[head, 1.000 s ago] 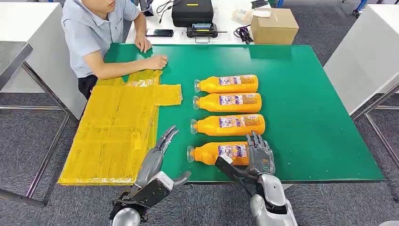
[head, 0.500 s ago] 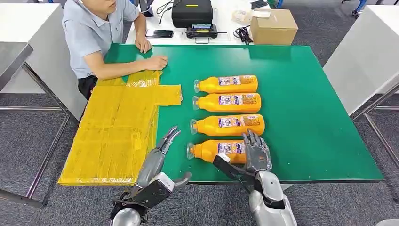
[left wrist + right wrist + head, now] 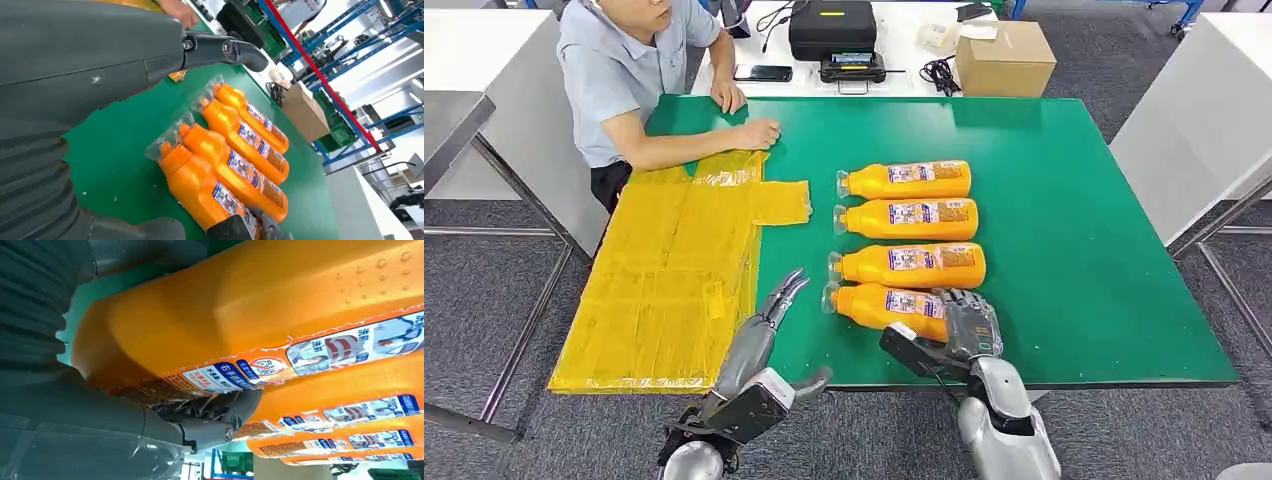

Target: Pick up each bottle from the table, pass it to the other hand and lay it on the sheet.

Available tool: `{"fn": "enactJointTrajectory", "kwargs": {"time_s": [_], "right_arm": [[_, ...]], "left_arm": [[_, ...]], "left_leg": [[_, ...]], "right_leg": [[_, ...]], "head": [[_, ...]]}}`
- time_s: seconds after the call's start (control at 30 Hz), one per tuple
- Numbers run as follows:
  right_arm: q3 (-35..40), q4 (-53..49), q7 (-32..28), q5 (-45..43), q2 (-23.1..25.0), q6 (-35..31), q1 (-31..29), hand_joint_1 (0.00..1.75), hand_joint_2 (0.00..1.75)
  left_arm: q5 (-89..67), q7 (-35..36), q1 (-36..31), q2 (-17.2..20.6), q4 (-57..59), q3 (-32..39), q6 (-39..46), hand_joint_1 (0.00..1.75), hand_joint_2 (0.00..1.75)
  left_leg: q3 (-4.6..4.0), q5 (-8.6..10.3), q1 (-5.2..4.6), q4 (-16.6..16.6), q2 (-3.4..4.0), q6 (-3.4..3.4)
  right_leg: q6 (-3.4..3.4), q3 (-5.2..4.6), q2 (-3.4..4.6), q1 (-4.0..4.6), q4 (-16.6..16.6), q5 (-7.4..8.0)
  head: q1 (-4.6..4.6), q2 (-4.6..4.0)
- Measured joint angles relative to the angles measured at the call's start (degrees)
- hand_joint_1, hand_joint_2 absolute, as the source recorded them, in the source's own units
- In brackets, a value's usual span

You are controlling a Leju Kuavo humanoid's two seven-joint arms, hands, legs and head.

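I am watching my right hand wrapping its dark fingers around the base end of the nearest orange plastic bottle with the printed label, and that bottle is sitting slightly askew at the near edge of the green table top, its clear-wrapped cap end angling toward the next bottle (from the right wrist camera the fingers are curling under the label while the thumb is pressing the opposite side). My left hand is hovering just left of that bottle's cap with its fingers held straight and apart, holding nothing. Beyond the gripped bottle, three more orange bottles are lying on their sides in a row, caps pointing left, the closest of them just beside the one I am holding. To the left, the yellow plastic sheet is lying across the table's left edge. At its far end a person in a light blue shirt is resting a hand on the table. Behind the table, a black case and a brown cardboard box are sitting on a white surface.
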Motion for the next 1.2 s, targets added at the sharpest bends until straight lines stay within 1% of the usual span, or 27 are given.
{"fn": "enactJointTrajectory", "kwargs": {"time_s": [0.2, 0.27, 0.3, 0.37, 0.43, 0.5, 0.6, 0.87, 0.93, 0.97, 1.0, 1.03, 1.07, 1.1, 1.13, 1.2], "right_arm": [[0.39, 0.42, -0.02, -1.47, -0.59, 0.02, -0.17, 1.75, 1.75], [0.39, 0.50, -0.56, -2.79, -0.70, 0.02, -0.20, 1.75, 1.75], [0.35, 0.52, -1.56, -4.33, -0.76, 0.22, -0.17, 1.75, 1.75], [0.09, 0.52, -5.25, -10.56, -0.96, 1.74, 0.10, 1.75, 1.75], [-0.15, 0.28, -8.77, -16.38, -1.00, 3.00, 0.56, 1.75, 1.75], [0.11, -1.25, -10.62, -20.42, -0.94, 4.15, 1.89, 1.75, 1.75], [0.31, -2.62, -10.60, -21.53, -0.81, 5.20, 2.70, 1.75, 1.75], [0.72, -4.35, -10.47, -22.48, -0.81, 5.33, 3.81, 1.75, 1.75], [0.72, -4.74, -11.93, -24.75, -0.79, 5.70, 4.02, 1.71, 1.75], [0.72, -4.90, -12.24, -25.32, -0.79, 5.82, 4.11, 1.64, 1.75], [0.83, -5.61, -13.26, -27.42, -0.66, 6.42, 4.52, 1.52, 1.75], [1.11, -6.66, -13.96, -29.52, -0.48, 7.14, 5.05, 1.48, 1.75], [1.33, -7.24, -14.27, -30.61, -0.33, 7.61, 5.39, 1.52, 1.75], [1.46, -7.67, -14.49, -31.35, -0.24, 7.84, 5.62, 1.47, 1.75], [1.77, -8.58, -14.93, -32.82, 0.02, 8.35, 6.02, 1.47, 1.75], [2.34, -10.25, -15.37, -35.08, 0.68, 8.81, 6.82, 1.52, 1.75]], "left_arm": [[-0.02, -0.02, -0.04, 0.00, 0.07, 0.00, 0.00, 0.00, 1.75], [0.00, -0.02, -0.11, 0.00, 0.24, 0.00, 0.00, 0.00, 1.75], [0.04, -0.07, -0.17, 0.00, 0.33, 0.00, -0.04, 0.00, 1.75], [0.98, -0.28, -0.28, 0.00, 0.46, -0.02, -0.07, 0.00, 1.75], [4.69, 0.20, -0.39, 0.00, 0.59, 0.00, 0.07, 0.00, 1.75], [9.51, 1.05, -0.56, 0.00, 0.87, 0.00, 0.31, 0.00, 1.75], [10.67, 1.25, -0.72, 0.00, 1.05, 0.00, 0.26, 0.00, 1.75], [11.62, 1.52, -0.94, 0.00, 1.40, 0.00, 0.22, 0.00, 1.75], [14.91, 2.95, -1.03, 0.00, 1.53, 0.00, -0.11, 0.00, 1.75], [15.68, 3.19, -1.05, 0.00, 1.60, 0.00, -0.11, 0.00, 1.75], [18.48, 3.89, -1.13, 0.00, 1.84, 0.04, -0.02, 0.00, 1.75], [21.42, 4.48, -1.19, 0.00, 2.12, 0.11, 0.13, 0.00, 1.75], [23.22, 4.77, -1.24, 0.00, 2.30, 0.13, 0.11, 0.00, 1.75], [24.55, 4.98, -1.26, 0.00, 2.44, 0.20, 0.07, 0.00, 1.75], [27.32, 5.31, -1.31, 0.00, 2.79, 0.28, -0.17, 0.00, 1.75], [32.77, 5.95, -1.37, 0.00, 3.54, 0.57, -0.83, 0.00, 1.75]], "left_leg": [[0.10, 0.00, 0.00, 0.00, 0.00, 0.00], [0.18, -0.04, 0.00, 0.00, -0.01, -0.04], [0.23, -0.07, 0.00, 0.00, 0.00, -0.05], [0.32, -0.19, 0.00, -0.01, 0.07, -0.14], [0.35, -0.21, 0.00, -0.01, 0.28, -0.15], [0.40, -0.20, 0.01, -0.01, 0.31, -0.16], [0.41, -0.20, 0.05, -0.01, 0.29, -0.16], [0.37, -0.20, 0.05, -0.01, 0.27, -0.16], [0.35, -0.20, 0.05, -0.01, 0.26, -0.16], [0.35, -0.20, 0.04, -0.01, 0.26, -0.16], [0.32, -0.20, 0.04, -0.01, 0.25, -0.16], [0.28, -0.20, 0.04, -0.01, 0.25, -0.16], [0.25, -0.20, 0.04, -0.01, 0.25, -0.16], [0.23, -0.20, 0.04, -0.01, 0.25, -0.16], [0.18, -0.19, 0.05, -0.01, 0.25, -0.16], [0.03, -0.15, 0.05, -0.01, 0.24, -0.16]], "right_leg": [[0.00, 0.06, 0.00, 0.00, -0.01, -0.01], [-0.01, -0.08, 0.00, 0.00, -0.02, -0.02], [-0.02, -0.21, 0.00, 0.00, -0.02, -0.05], [-0.04, -0.17, 0.05, 0.00, -0.02, -0.06], [-0.06, 0.22, 0.36, 0.00, -0.02, 0.01], [-0.07, 0.26, 0.38, 0.02, -0.02, 0.01], [-0.08, 0.25, 0.38, 0.06, -0.02, 0.00], [-0.08, 0.25, 0.37, 0.05, -0.02, -0.02], [-0.08, 0.25, 0.37, 0.05, -0.02, -0.02], [-0.07, 0.25, 0.37, 0.05, -0.02, -0.02], [-0.07, 0.24, 0.37, 0.05, -0.02, -0.01], [-0.07, 0.22, 0.37, 0.05, -0.02, -0.01], [-0.07, 0.20, 0.37, 0.05, -0.01, -0.01], [-0.07, 0.18, 0.37, 0.05, -0.01, -0.01], [-0.07, 0.13, 0.37, 0.05, -0.01, 0.00], [-0.07, 0.01, 0.37, 0.05, 0.02, 0.00]], "head": [[0.00, 0.00], [0.00, 0.00], [0.02, 0.00], [0.02, 0.00], [0.00, 0.00], [0.02, 0.00], [0.02, 0.00], [0.02, 0.00], [0.02, 0.00], [0.02, 0.00], [0.02, 0.00], [0.02, 0.00], [0.02, 0.00], [0.00, 0.00], [0.00, 0.00], [0.00, 0.00]]}}
